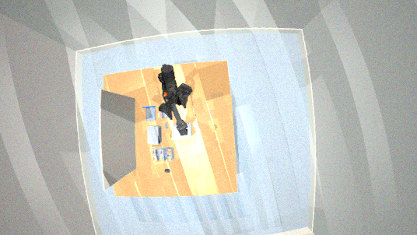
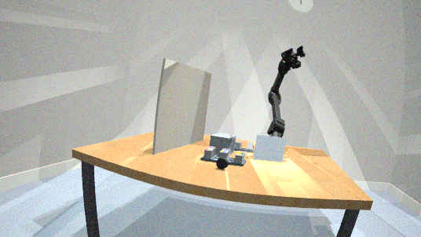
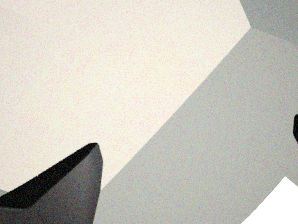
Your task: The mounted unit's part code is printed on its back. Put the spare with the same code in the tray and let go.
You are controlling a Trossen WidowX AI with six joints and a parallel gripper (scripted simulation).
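My gripper [image 2: 299, 57] [image 3: 202, 139] is open and empty, raised high above the table on the upright arm. The wrist view shows only its fingertips against walls and ceiling. Three small grey units with coloured labels, at the left [image 1: 155, 155] [image 2: 210, 152], middle [image 1: 161, 154] [image 2: 225, 153] and right [image 1: 169, 154] [image 2: 239, 158], stand in a row. A grey box [image 1: 154, 135] [image 2: 221, 142] stands behind them. Farther back are a blue-edged grey holder [image 1: 150, 113], possibly the tray, and a small labelled part [image 1: 162, 115]. Which is the mounted unit I cannot tell; no code is readable.
A tall grey panel [image 1: 118, 136] [image 2: 181, 106] stands along the left of the wooden table [image 1: 214, 156] [image 2: 298, 192]. A pale upright plate [image 2: 269, 148] stands by the arm's base. A small black round object [image 1: 166, 170] [image 2: 221, 163] lies in front of the labelled units.
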